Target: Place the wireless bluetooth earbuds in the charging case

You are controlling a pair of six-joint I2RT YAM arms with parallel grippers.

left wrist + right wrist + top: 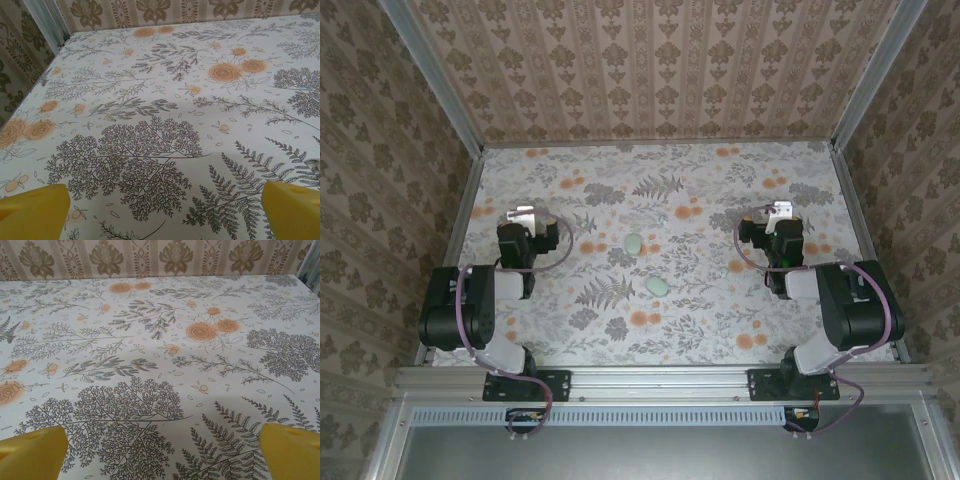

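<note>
Two pale-green oval plastic pieces lie mid-table on the floral cloth (720, 320), the farther piece (634, 244) and the nearer piece (658, 286) apart; which is the case I cannot tell. The left gripper (523, 214) and right gripper (779, 209) flank them, both jaws spread wide, holding nothing

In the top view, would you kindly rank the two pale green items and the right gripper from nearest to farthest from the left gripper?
1. Rear green item, mid-table.
2. Front green item, nearer the bases.
3. Right gripper, far right.
</note>
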